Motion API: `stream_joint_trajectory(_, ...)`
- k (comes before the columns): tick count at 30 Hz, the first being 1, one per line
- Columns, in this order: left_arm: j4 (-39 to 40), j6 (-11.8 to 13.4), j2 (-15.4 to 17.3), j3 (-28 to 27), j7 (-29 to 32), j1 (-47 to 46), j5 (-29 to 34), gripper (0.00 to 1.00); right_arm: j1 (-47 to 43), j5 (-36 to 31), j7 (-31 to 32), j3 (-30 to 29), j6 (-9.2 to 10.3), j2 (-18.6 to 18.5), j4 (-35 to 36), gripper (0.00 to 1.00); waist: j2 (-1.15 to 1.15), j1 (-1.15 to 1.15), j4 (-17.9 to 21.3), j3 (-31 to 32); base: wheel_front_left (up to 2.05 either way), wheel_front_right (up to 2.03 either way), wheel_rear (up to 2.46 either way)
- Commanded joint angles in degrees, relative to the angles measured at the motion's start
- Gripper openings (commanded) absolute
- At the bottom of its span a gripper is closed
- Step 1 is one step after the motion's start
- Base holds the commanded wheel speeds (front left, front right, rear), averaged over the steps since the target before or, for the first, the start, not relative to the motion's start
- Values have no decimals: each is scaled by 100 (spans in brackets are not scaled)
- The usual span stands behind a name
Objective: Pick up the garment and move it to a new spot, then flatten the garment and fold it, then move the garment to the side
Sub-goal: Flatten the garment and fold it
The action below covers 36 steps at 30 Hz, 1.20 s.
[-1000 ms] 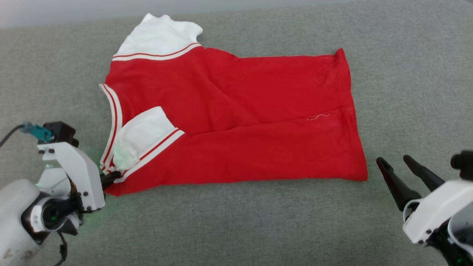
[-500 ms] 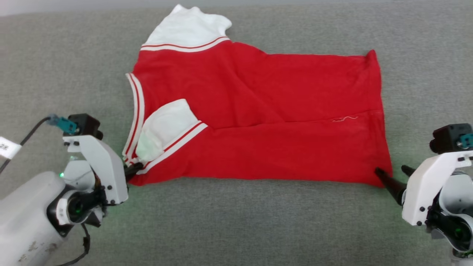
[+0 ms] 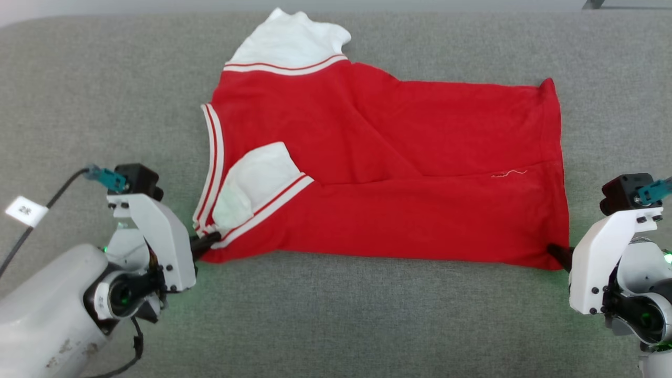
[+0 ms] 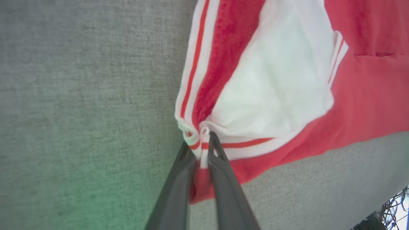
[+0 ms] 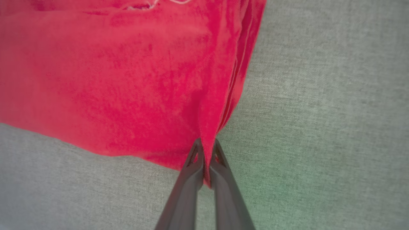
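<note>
The garment (image 3: 399, 168) is a red T-shirt with white sleeves and striped trim. It lies spread on the grey surface, plain red side up, neck to the left and hem to the right. One white sleeve (image 3: 260, 178) is folded over the body. My left gripper (image 3: 210, 241) is shut on the near striped collar corner (image 4: 199, 143). My right gripper (image 3: 557, 253) is shut on the garment's near hem corner (image 5: 207, 150), red cloth pinched between its dark fingers (image 5: 191, 179).
Grey fabric surface (image 3: 336, 325) stretches all around the garment, with bare room in front of it and to both sides. A cable with a white tag (image 3: 25, 211) runs off my left arm.
My right gripper has moved in from the lower right to the hem corner and shut on it. The head camera shifted, sliding the whole scene rightward. The left grip held.
</note>
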<state>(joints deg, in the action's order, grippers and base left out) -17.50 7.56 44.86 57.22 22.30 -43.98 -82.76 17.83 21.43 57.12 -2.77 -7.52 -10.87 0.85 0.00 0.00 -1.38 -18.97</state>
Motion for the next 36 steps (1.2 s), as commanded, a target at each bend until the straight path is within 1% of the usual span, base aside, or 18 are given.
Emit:
stream_joint_trajectory(1,-63,-27,-88,148,91,283,-64,0,29,33,-15,-45,6,-39,-34,0,0,0,-20,84,0,0,0)
stream_joint_trajectory(3,-81,-53,-54,116,62,291,-81,0,44,16,-62,-83,6,-72,-37,0,0,0,-26,159,0,0,0)
stream_joint_trajectory(12,7,-92,30,57,-74,417,-122,0,-222,90,75,-237,6,-199,45,0,0,0,-138,633,0,0,0)
stream_joint_trajectory(16,111,-54,106,117,-63,543,-87,0,-437,153,230,-275,6,-266,198,0,0,0,-176,864,0,0,0)
stream_joint_trajectory(20,302,16,219,158,-61,698,-101,0,-679,230,403,-332,6,-330,421,0,0,0,-199,1047,0,0,0)
stream_joint_trajectory(23,492,131,308,201,-36,860,-153,0,-907,255,521,-377,6,-329,587,0,0,0,-215,1147,0,0,0)
stream_joint_trajectory(27,748,272,394,266,-43,1066,-175,0,-1178,307,621,-462,6,-279,770,0,0,0,-222,1209,0,0,0)
stream_joint_trajectory(31,854,336,402,305,-74,1228,-205,0,-1350,279,618,-516,6,-186,859,0,0,0,-219,1238,0,0,0)
stream_joint_trajectory(32,855,345,388,317,-87,1256,-210,3,-1385,264,599,-519,6,-173,862,0,0,0,-219,1246,0,0,0)
stream_joint_trajectory(33,846,354,375,327,-101,1279,-204,22,-1400,283,587,-534,6,-139,843,0,0,0,-217,1252,0,0,0)
stream_joint_trajectory(34,833,354,360,335,-111,1294,-188,44,-1404,293,571,-531,6,-119,825,0,0,0,-213,1256,0,0,0)
stream_joint_trajectory(35,819,353,338,337,-101,1318,-215,60,-1412,294,543,-515,6,-114,817,7,0,0,-208,1261,0,0,0)
stream_joint_trajectory(36,812,352,333,356,-88,1318,-195,64,-1427,293,523,-494,6,-118,808,21,0,0,-204,1263,0,0,0)
